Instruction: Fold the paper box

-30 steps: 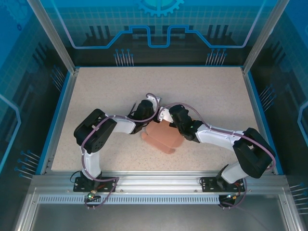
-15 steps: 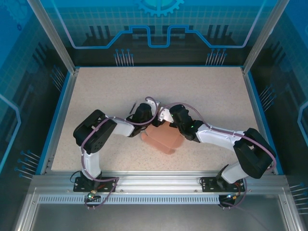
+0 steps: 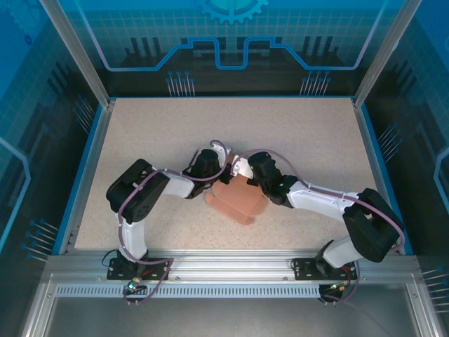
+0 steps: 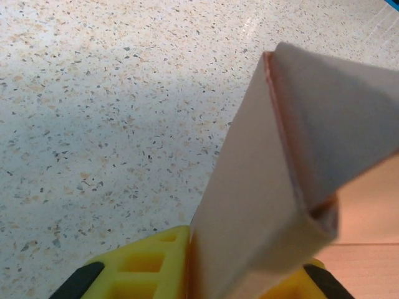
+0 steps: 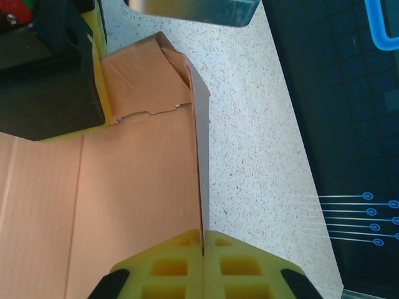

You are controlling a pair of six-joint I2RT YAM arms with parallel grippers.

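Note:
The salmon-pink paper box (image 3: 237, 202) lies partly folded at the table's middle, with both grippers meeting at its far edge. My left gripper (image 4: 243, 252) has its yellow fingers (image 4: 140, 265) pressed on a folded-over corner flap (image 4: 293, 143) that stands up between them. My right gripper (image 5: 203, 244) is shut on the thin edge of an upright side wall (image 5: 198, 156), and the flat panels (image 5: 93, 205) spread to its left. In the right wrist view the left gripper's black body (image 5: 50, 81) sits at the box's far corner.
The speckled table (image 3: 295, 133) has free room all around the box. A raised blue rim (image 3: 372, 154) borders it, with the metal frame rail (image 3: 231, 263) along the near edge. A shiny metal part (image 5: 193, 9) hangs at the top of the right wrist view.
The left gripper's jaws have closed in on the box's corner flap. The right gripper has kept its grip, and the box has hardly shifted.

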